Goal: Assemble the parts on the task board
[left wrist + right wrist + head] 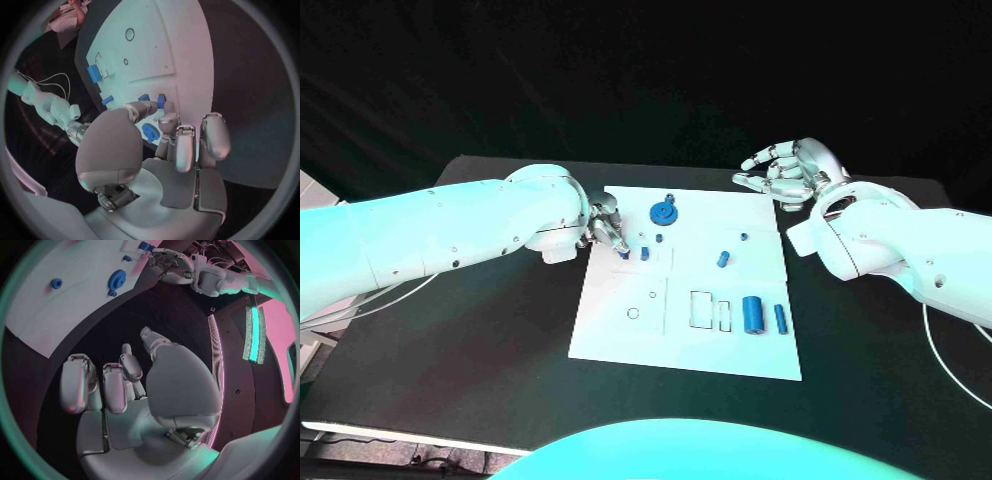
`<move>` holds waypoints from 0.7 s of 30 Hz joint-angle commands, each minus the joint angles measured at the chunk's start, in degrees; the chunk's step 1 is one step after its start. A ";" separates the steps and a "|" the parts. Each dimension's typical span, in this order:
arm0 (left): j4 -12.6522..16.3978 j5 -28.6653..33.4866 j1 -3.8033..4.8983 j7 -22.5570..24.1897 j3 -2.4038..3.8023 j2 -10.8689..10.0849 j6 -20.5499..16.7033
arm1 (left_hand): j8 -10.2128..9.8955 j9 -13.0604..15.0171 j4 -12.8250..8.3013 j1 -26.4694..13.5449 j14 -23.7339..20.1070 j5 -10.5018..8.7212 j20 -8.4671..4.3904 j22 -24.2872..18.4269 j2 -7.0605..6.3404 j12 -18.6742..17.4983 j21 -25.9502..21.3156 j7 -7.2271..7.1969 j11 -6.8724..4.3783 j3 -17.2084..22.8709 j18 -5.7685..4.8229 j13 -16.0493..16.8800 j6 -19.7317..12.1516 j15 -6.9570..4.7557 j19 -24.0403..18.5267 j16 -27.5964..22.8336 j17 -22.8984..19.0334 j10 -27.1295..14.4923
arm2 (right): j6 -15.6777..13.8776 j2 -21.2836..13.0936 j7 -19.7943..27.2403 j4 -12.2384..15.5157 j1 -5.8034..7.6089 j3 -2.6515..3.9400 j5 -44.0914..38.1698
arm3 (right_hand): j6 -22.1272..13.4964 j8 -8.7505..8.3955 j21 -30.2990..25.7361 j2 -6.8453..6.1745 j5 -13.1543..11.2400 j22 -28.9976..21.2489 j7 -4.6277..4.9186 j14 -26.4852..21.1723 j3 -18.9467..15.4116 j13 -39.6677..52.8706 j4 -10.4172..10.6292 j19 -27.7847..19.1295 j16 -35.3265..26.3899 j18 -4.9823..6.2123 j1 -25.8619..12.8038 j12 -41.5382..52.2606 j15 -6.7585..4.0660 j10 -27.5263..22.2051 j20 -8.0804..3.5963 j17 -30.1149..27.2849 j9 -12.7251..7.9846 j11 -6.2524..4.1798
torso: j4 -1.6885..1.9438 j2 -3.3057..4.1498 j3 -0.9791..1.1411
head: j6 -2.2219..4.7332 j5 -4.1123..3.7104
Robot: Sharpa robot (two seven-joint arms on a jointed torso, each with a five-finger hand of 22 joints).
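Left hand (603,226) over white board's (733,355) left edge, fingertips down beside small blue pegs (645,253), hold unclear. Right hand (788,172) beyond board's far right corner, fingers curled, empty. Black table (473,330), dark backdrop.

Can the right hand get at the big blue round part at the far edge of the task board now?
Probably yes. The right hand hovers off the task board's far right corner, holding nothing, and bare board lies between it and the round blue part. The left hand works further along, not in the way.
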 commanded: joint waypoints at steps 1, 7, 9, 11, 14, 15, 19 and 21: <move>0.13 -0.58 -0.04 0.03 -0.01 0.10 2.44 | 0.14 1.04 -11.41 0.14 5.32 0.20 0.00 0.05 0.55 0.19 0.20 -0.54 0.01 11.02 -0.94 -0.01 0.74 -0.42 0.46 0.16 12.56 0.26 | 0.46 0.05 0.34 0.02 -0.04 0.00 -1.22 | -0.30 0.17 -0.13 0.21 0.14 3.79 -0.12 2.89 -0.29 -0.06 -0.10 0.52 -0.21 1.13 0.19 -0.14 0.25 -0.26 0.39 2.66 -0.05 0.01 | -0.03 0.01 0.01 | -0.02 0.24; 0.10 -0.61 -0.05 0.13 -0.02 0.17 2.86 | 0.13 1.05 -11.44 0.13 5.33 0.20 -0.01 0.24 0.52 0.21 0.28 -0.55 0.00 11.04 -0.97 0.06 0.76 -0.42 0.56 0.18 12.62 0.30 | 0.50 0.09 0.34 0.01 -0.05 0.00 -1.24 | -0.30 0.17 -0.13 0.21 0.14 3.79 -0.12 2.89 -0.29 -0.06 -0.10 0.52 -0.21 1.13 0.19 -0.14 0.25 -0.26 0.39 2.66 -0.05 0.01 | -0.07 0.00 0.05 | -0.14 0.15; 0.01 -0.61 -0.07 0.16 -0.03 0.25 2.90 | 0.13 1.05 -11.44 0.13 5.33 0.20 -0.01 0.24 0.52 0.21 0.28 -0.55 0.00 11.04 -0.97 0.06 0.76 -0.42 0.56 0.18 12.62 0.30 | 0.51 0.10 0.34 0.01 -0.05 0.00 -1.24 | -0.30 0.17 -0.13 0.21 0.14 3.79 -0.12 2.89 -0.29 -0.06 -0.10 0.52 -0.21 1.13 0.19 -0.14 0.25 -0.26 0.39 2.66 -0.05 0.01 | -0.08 0.00 0.05 | -0.14 0.14; -0.11 -0.62 -0.10 0.18 -0.03 0.35 2.90 | 0.13 1.05 -11.44 0.13 5.33 0.20 -0.01 0.24 0.52 0.21 0.28 -0.55 0.00 11.04 -0.97 0.06 0.76 -0.42 0.56 0.18 12.62 0.30 | 0.50 0.10 0.34 0.02 -0.05 0.00 -1.24 | -0.30 0.17 -0.13 0.21 0.14 3.79 -0.12 2.89 -0.29 -0.06 -0.10 0.52 -0.21 1.13 0.19 -0.14 0.25 -0.26 0.39 2.66 -0.05 0.01 | -0.08 0.00 0.05 | -0.14 0.14; -0.44 -0.62 -0.18 0.18 -0.03 0.60 2.84 | 0.13 1.05 -11.44 0.13 5.33 0.20 -0.01 0.24 0.52 0.21 0.28 -0.55 0.00 11.04 -0.97 0.06 0.76 -0.42 0.56 0.18 12.62 0.30 | 0.48 0.10 0.34 0.04 -0.05 0.00 -1.24 | -0.30 0.17 -0.13 0.21 0.14 3.79 -0.12 2.89 -0.29 -0.06 -0.10 0.52 -0.21 1.13 0.19 -0.14 0.25 -0.26 0.39 2.66 -0.05 0.01 | -0.07 0.04 0.03 | -0.18 0.01; -0.59 -0.62 -0.22 0.18 -0.03 0.71 2.83 | 0.13 1.05 -11.44 0.13 5.33 0.20 -0.01 0.24 0.52 0.21 0.28 -0.55 0.00 11.04 -0.97 0.06 0.76 -0.42 0.56 0.18 12.62 0.30 | 0.48 0.09 0.34 0.05 -0.05 0.00 -1.24 | -0.30 0.17 -0.13 0.21 0.14 3.79 -0.12 2.89 -0.29 -0.06 -0.10 0.52 -0.21 1.13 0.19 -0.14 0.25 -0.26 0.39 2.66 -0.05 0.01 | -0.07 0.04 0.04 | -0.19 0.00; -1.25 -0.61 -0.41 0.18 -0.04 1.17 2.78 | 0.13 1.05 -11.44 0.13 5.33 0.20 -0.01 0.24 0.52 0.21 0.28 -0.55 0.00 11.04 -0.97 0.06 0.76 -0.42 0.56 0.18 12.62 0.30 | 0.46 0.09 0.34 0.08 -0.05 0.00 -1.24 | -0.30 0.17 -0.13 0.21 0.14 3.79 -0.12 2.89 -0.29 -0.06 -0.10 0.52 -0.21 1.13 0.19 -0.14 0.25 -0.26 0.39 2.66 -0.05 0.01 | -0.09 0.05 0.05 | -0.27 -0.04; -1.61 -0.57 -0.53 0.17 -0.04 1.45 2.86 | 0.09 1.05 -11.49 0.10 5.32 0.20 -0.02 0.24 0.47 0.16 0.28 -0.55 0.00 11.10 -0.98 0.04 0.82 -0.43 0.55 0.16 12.57 0.32 | 0.46 0.08 0.33 0.10 -0.05 0.00 -1.24 | -0.30 0.17 -0.13 0.21 0.14 3.79 -0.12 2.89 -0.29 -0.06 -0.10 0.52 -0.21 1.13 0.19 -0.14 0.25 -0.26 0.39 2.66 -0.05 0.01 | -0.10 0.09 0.05 | -0.35 -0.11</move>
